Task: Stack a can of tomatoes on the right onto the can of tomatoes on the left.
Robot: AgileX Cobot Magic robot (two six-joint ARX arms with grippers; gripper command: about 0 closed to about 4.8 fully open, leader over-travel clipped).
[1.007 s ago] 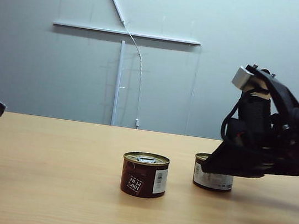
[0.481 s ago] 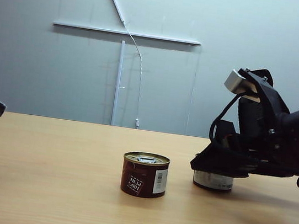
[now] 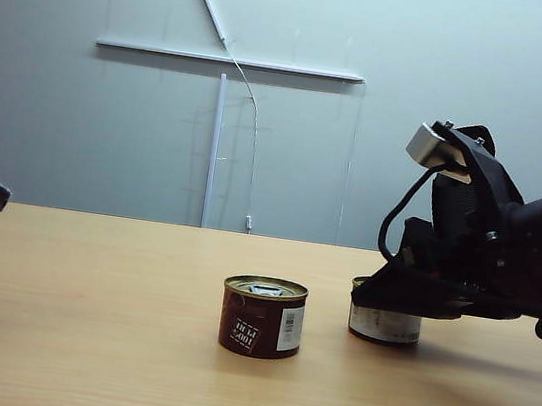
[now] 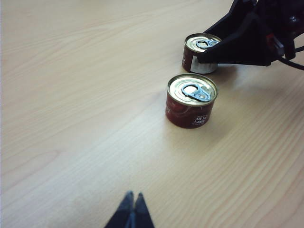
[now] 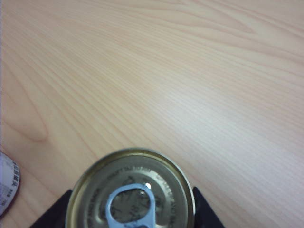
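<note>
Since a second ago the right gripper (image 3: 384,298) has been kept low at the right can (image 3: 384,325), its fingers (image 5: 205,213) flanking the can's top, and the jaws have been narrowed from wide toward the rim. Firm contact cannot be confirmed: the fingers are seen close at both sides of the lid, and the can is still standing on the table (image 3: 80,338). The grasp is judged to be forming, with lifting not yet begun. The left can (image 3: 262,316) is seen just beside it, nearer the middle, untouched. The left gripper (image 4: 131,211) is held well apart, fingers pressed together, empty. Two cans and two grippers are counted.
</note>
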